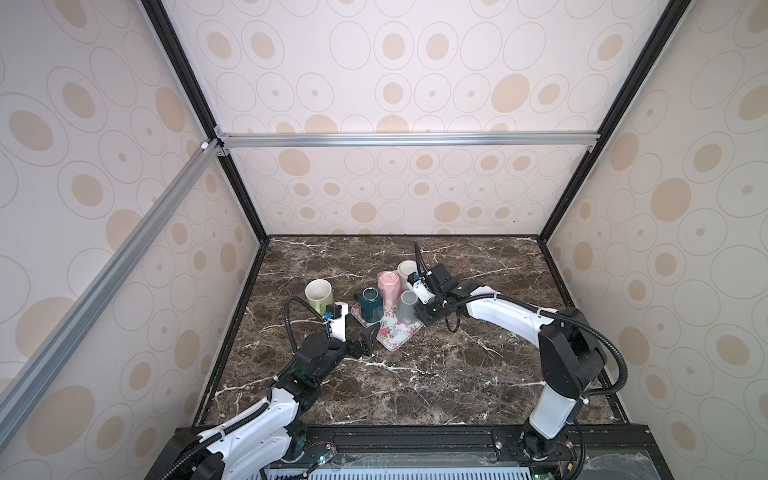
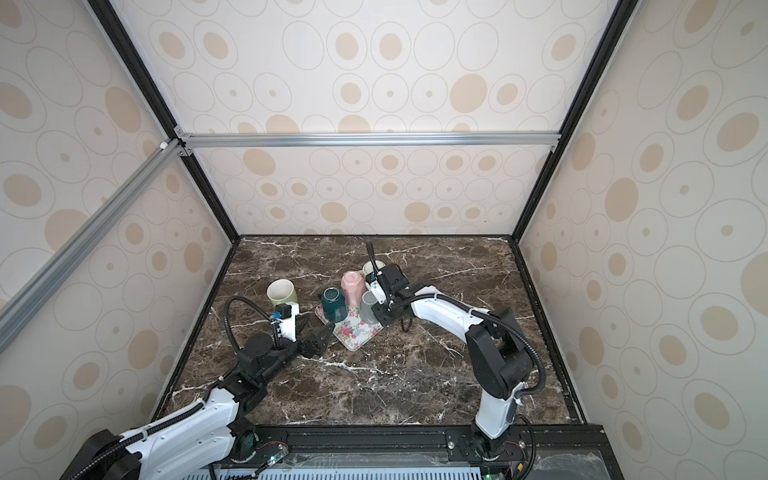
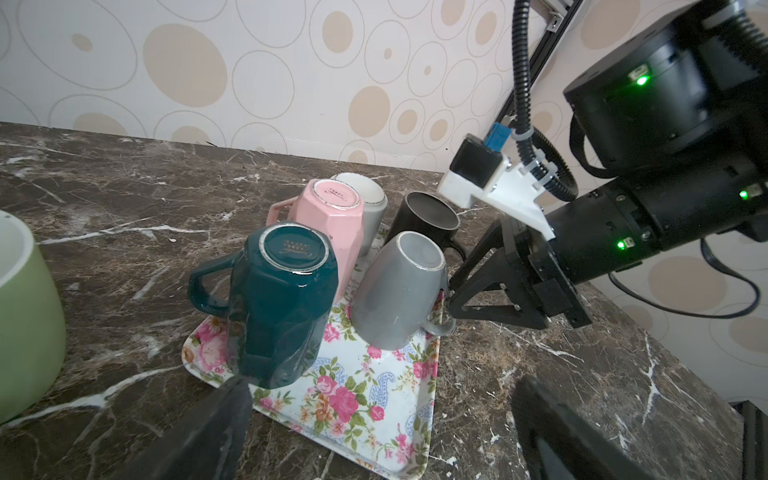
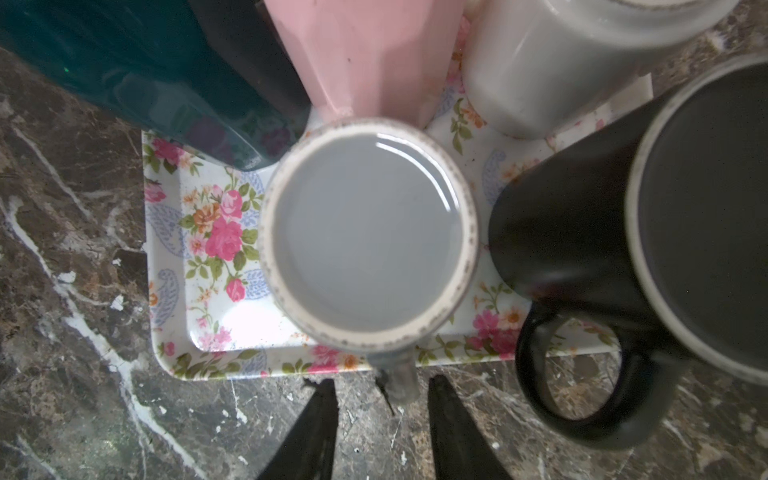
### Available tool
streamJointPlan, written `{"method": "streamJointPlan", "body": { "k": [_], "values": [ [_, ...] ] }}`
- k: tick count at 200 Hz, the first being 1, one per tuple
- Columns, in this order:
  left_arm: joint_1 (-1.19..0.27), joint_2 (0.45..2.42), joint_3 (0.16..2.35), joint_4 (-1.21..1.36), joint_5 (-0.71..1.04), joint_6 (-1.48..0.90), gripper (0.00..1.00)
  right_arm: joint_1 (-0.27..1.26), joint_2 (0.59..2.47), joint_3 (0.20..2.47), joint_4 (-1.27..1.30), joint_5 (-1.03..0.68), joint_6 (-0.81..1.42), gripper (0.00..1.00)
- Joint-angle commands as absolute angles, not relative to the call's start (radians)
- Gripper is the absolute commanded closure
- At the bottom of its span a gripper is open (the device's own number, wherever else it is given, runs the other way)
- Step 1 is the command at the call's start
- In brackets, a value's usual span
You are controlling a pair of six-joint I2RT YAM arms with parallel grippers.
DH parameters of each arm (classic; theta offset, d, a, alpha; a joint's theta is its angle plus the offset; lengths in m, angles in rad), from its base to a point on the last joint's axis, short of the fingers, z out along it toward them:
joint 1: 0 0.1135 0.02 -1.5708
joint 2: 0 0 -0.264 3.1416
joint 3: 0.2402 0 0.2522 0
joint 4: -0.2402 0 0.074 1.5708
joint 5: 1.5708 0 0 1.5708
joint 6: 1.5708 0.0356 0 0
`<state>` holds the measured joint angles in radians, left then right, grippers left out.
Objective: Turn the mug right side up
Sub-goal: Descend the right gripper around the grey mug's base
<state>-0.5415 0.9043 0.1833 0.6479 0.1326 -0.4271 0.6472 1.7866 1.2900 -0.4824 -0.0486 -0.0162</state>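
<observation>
An upside-down grey mug [image 1: 408, 306] [image 4: 368, 232] stands on the floral tray [image 1: 395, 338], base up, with its handle sticking out over the tray's edge. My right gripper [image 4: 382, 386] is open and straddles that handle; a dark finger [image 4: 324, 415] stands on each side with a small gap to the handle. In the left wrist view the same gripper [image 3: 451, 286] sits at the grey mug's [image 3: 399, 291] handle side. My left gripper [image 1: 368, 338] [image 3: 382, 399] is wide open and holds nothing, low by the tray's near-left corner.
A teal mug [image 1: 370, 305], a pink mug [image 1: 390, 286], a pale mug [image 1: 406, 270] and a black mug [image 3: 428, 220] crowd the tray [image 3: 374, 399], all base up. A green mug [image 1: 319, 294] stands upright on the marble table, left of the tray.
</observation>
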Motion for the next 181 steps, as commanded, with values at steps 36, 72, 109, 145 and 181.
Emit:
{"method": "streamJointPlan", "body": {
  "k": [36,72,109,145,181],
  "values": [
    [-0.549,0.903,0.181,0.672,0.135,-0.422,0.02,0.672,1.836,1.330,-0.521,0.000,-0.028,0.63],
    [-0.548,0.903,0.180,0.671,0.137,-0.422,0.02,0.688,1.873,1.374,-0.550,0.010,-0.039,0.64],
    [-0.549,0.902,0.181,0.672,0.137,-0.422,0.02,0.696,1.882,1.390,-0.554,0.029,-0.041,0.66],
    [-0.548,0.904,0.181,0.675,0.138,-0.423,0.02,0.698,1.887,1.399,-0.570,0.054,-0.041,0.68],
    [-0.548,0.921,0.184,0.676,0.141,-0.426,0.02,0.708,1.899,1.426,-0.598,0.056,-0.052,0.69]
  ]
}}
